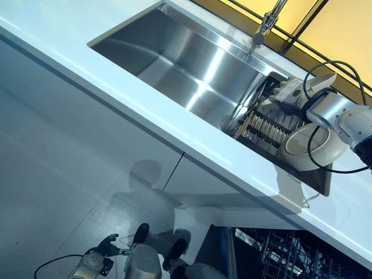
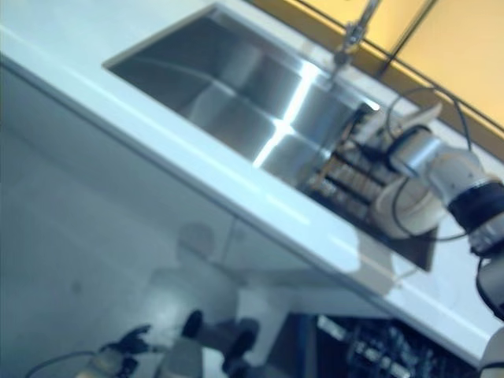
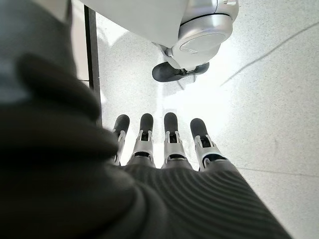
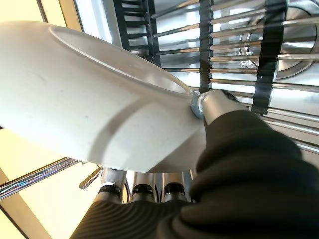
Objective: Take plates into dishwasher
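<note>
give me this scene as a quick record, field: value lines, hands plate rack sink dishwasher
right hand: shut on the white plate, thumb over its rim, fingers behind it
plate position: over the dish rack at the sink's right end
left hand: low over the floor, fingers straight, holding nothing
sink: steel, basin bare, faucet at the back
dishwasher: below the counter, open, wire rack visible

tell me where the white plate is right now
The white plate is on the right in the eye views, held by the right hand over the slatted drying rack at the right end of the sink.
</note>
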Available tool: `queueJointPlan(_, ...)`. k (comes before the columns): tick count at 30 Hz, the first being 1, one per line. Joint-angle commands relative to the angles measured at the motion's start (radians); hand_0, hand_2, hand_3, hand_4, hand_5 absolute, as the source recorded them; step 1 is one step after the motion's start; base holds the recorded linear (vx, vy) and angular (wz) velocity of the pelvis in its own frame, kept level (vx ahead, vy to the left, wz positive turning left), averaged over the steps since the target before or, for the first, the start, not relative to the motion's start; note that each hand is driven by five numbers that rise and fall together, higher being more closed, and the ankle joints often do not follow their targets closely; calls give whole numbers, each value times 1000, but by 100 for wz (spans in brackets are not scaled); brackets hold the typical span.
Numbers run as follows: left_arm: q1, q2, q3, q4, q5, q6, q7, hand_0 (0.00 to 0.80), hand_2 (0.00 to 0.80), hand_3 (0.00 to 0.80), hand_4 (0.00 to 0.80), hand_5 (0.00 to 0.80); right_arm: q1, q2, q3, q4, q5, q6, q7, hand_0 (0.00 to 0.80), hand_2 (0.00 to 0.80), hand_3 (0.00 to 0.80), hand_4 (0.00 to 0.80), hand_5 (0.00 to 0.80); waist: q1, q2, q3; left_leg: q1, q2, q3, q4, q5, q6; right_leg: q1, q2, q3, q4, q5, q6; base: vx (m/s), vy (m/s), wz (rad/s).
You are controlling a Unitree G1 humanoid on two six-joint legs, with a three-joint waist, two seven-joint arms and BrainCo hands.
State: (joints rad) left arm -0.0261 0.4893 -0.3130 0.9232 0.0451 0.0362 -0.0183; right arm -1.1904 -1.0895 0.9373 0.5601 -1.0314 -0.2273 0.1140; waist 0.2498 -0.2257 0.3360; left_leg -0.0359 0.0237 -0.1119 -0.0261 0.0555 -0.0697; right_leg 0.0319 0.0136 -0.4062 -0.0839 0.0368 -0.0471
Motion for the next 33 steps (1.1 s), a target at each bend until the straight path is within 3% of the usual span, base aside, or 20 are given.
queueJointPlan(1,27,10,8,-22,-16,1,6,0,0,0,0,0,-79,-93,-25,5,-36,24,-15,800,800,800,800,800,-29,-31,-41,11,-51,75,-20,-110,108,13,16,40,73,-106,48,-5,40,1)
queueJointPlan(11,46,-7,21,1,-11,2,7,0,0,0,0,0,-53,-135,-64,-13,-65,34,-27,800,800,800,800,800,-55,-23,-87,59,-52,98,-55,-112,115,34,14,63,71,-108,57,-6,48,-7)
queueJointPlan(19,68,-25,22,28,-10,1,4,0,0,0,0,0,-49,-172,-104,-22,-77,79,-120,800,800,800,800,800,-85,2,-138,94,-57,128,-61,-129,130,44,2,84,92,-119,70,-15,84,-10)
queueJointPlan(26,77,-48,16,62,-14,-7,7,0,0,0,0,0,-7,-228,-191,-12,54,159,-234,800,800,800,800,800,-137,47,-191,136,-65,174,-60,-151,156,46,-20,131,124,-119,96,-15,145,-22)
queueJointPlan(33,76,-46,14,64,-17,-10,-5,0,0,0,0,0,135,-266,-356,-48,188,239,-336,800,800,800,800,800,-183,98,-213,148,-73,219,-35,-175,184,22,-42,177,168,-101,126,-37,155,-29)
